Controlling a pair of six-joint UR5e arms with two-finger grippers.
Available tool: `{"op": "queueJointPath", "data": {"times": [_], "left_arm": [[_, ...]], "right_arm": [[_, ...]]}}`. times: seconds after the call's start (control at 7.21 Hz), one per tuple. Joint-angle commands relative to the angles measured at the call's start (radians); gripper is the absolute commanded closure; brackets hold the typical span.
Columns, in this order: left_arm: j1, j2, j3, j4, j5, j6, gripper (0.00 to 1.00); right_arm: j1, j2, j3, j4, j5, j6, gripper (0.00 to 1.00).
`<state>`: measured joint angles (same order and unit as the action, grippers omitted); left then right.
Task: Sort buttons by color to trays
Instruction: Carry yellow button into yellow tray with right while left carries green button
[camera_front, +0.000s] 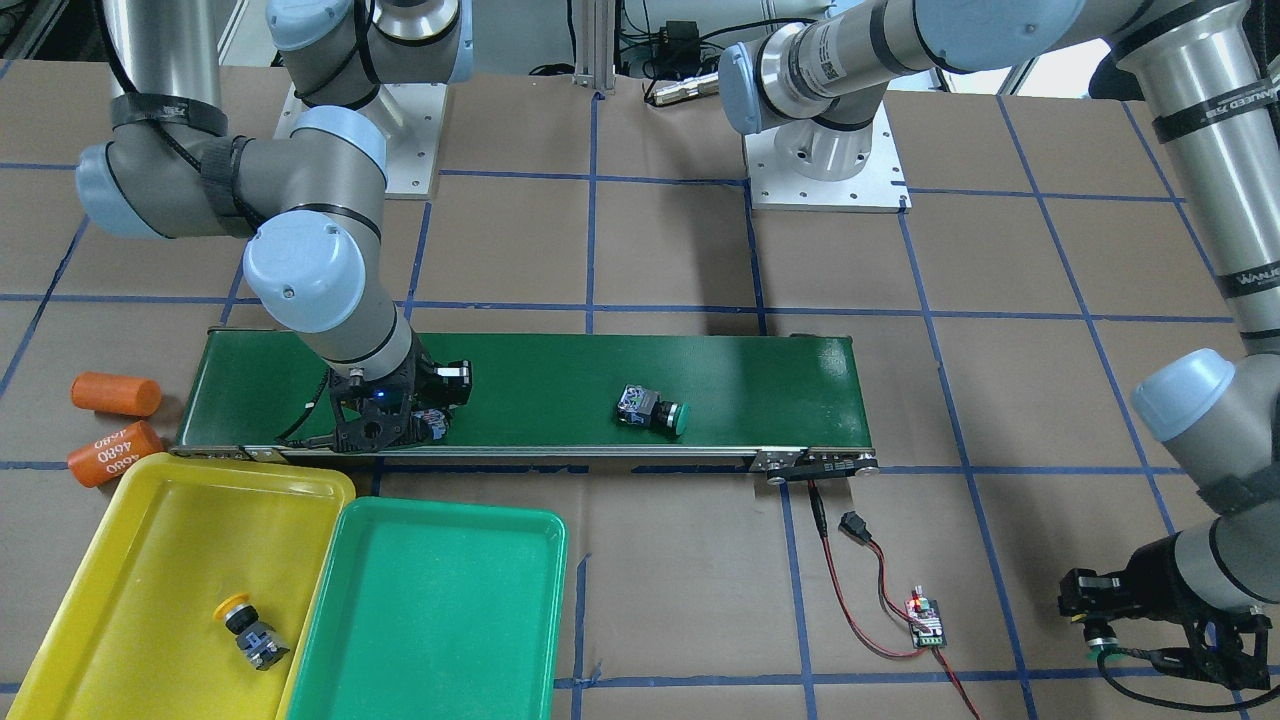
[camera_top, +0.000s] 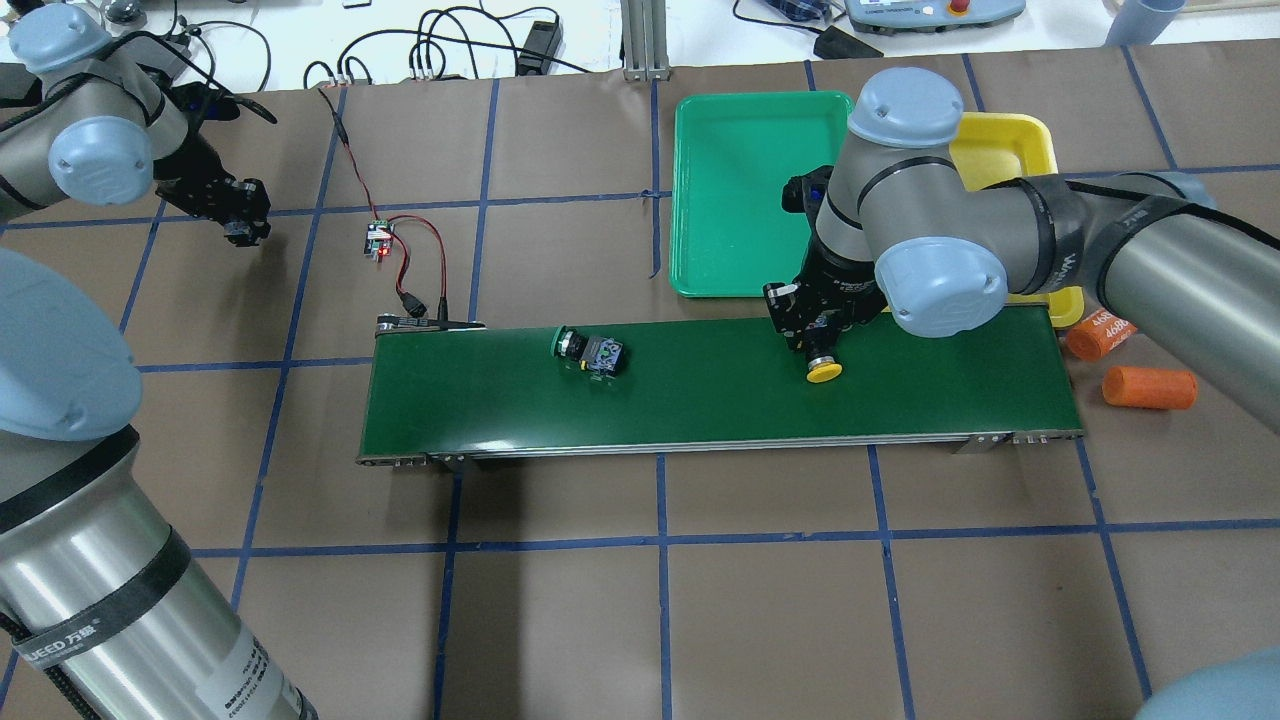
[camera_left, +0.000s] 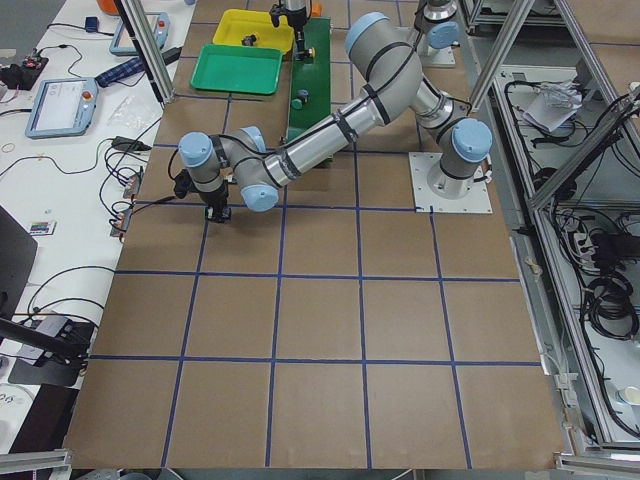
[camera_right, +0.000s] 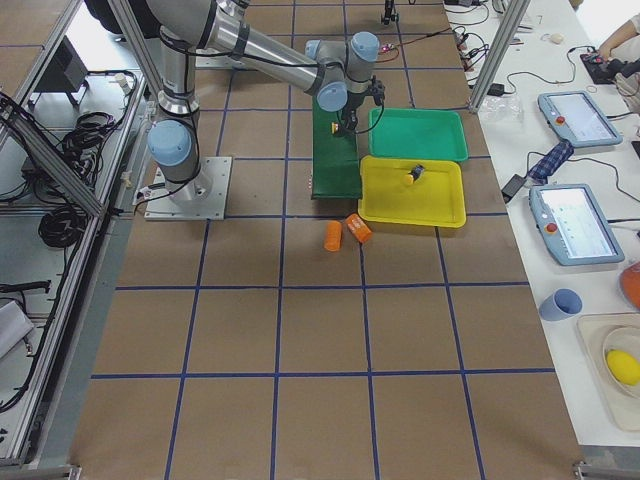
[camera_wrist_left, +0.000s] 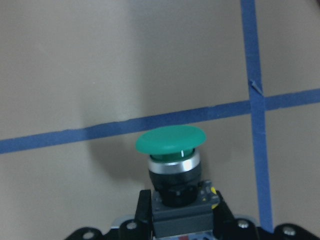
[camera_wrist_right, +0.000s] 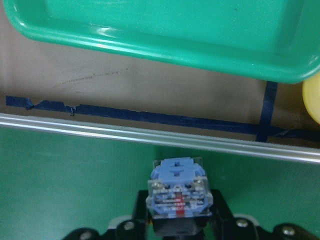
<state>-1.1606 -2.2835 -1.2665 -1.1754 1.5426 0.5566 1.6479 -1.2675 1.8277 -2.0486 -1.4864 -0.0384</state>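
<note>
Firmly, right tool (camera_top: 810, 338) clamps yellow button (camera_top: 823, 373); left tool (camera_wrist_left: 181, 220) clamps green button (camera_wrist_left: 171, 141).

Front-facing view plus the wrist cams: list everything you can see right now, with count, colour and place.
yellow buttons: 2, yellow caps; loose yellow button in the yellow tray, held yellow button at the belt's tray end.
green buttons: 2, green caps; loose green button lying on the belt, held green button over bare table.
green tray: 1, green, beside the yellow tray.
conveyor belt: 1, dark green, mid-table.
orange cylinders: 2, orange, by the yellow tray.
circuit board: 1, red wires, past the belt's other end.
right gripper: shut on held yellow button.
left gripper: shut on held green button.
</note>
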Motion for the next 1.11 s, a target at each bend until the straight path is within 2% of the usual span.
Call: {"op": "queueJointPath", "data": {"times": [0.0, 0.28, 0.42, 0.69, 0.83, 0.97], "left_arm": [[-0.022, 0.148, -0.019, -0.160, -0.003, -0.001, 1.00], [-0.091, 0.266, -0.115, -0.232, -0.022, -0.041, 1.00], [-0.106, 0.335, -0.223, -0.219, -0.030, -0.090, 1.00], [-0.155, 0.483, -0.368, -0.214, -0.027, -0.122, 1.00], [-0.201, 0.519, -0.398, -0.214, -0.006, -0.154, 1.00], [-0.221, 0.494, -0.433, -0.181, -0.009, -0.152, 1.00]], "right_arm": [[-0.010, 0.003, -0.060, -0.040, -0.002, -0.015, 0.77], [-0.069, 0.097, -0.227, -0.016, -0.002, -0.088, 0.77], [-0.141, 0.132, -0.284, 0.002, 0.005, -0.150, 0.77], [-0.267, 0.227, -0.341, -0.013, 0.011, -0.370, 0.78], [-0.304, 0.262, -0.358, -0.015, -0.001, -0.382, 0.76], [-0.331, 0.286, -0.361, -0.031, -0.003, -0.385, 0.75]]}}
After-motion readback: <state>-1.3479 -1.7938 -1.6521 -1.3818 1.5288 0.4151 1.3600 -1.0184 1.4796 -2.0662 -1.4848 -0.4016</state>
